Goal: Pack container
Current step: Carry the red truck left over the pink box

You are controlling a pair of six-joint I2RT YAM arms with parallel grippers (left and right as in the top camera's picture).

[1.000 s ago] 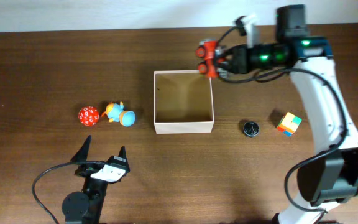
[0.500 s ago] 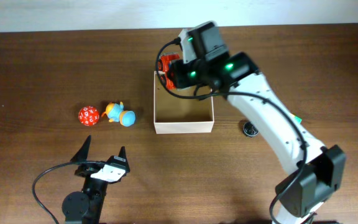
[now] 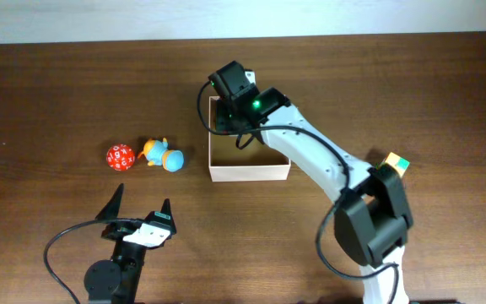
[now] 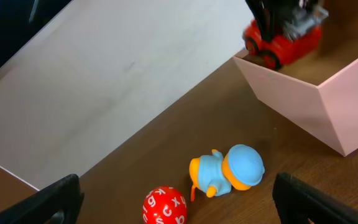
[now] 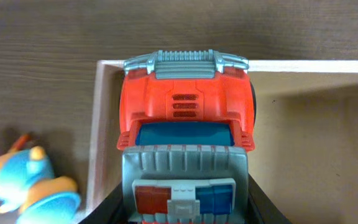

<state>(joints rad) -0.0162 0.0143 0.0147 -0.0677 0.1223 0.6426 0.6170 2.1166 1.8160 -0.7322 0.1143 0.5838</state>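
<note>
A red ball [image 3: 120,157] and a duck [image 3: 162,155] lie on the tabletop [image 3: 57,101]. My left gripper [image 3: 142,201] gapes empty. Container [image 3: 250,174] mid-table; my right gripper [image 5: 185,210] clamps a red truck [image 5: 185,112], seemingly just above its far-left corner.

Right arm [image 3: 310,156], 4 o'clock: white curved links, black joint housings, green light [image 3: 257,105] lit near wrist. Left arm [image 3: 108,274], 7 o'clock: black, round base, looping black cable [image 3: 49,252], white plate [image 3: 157,230] by left gripper [image 3: 142,201], pointed black fingers [image 3: 116,196].
</note>
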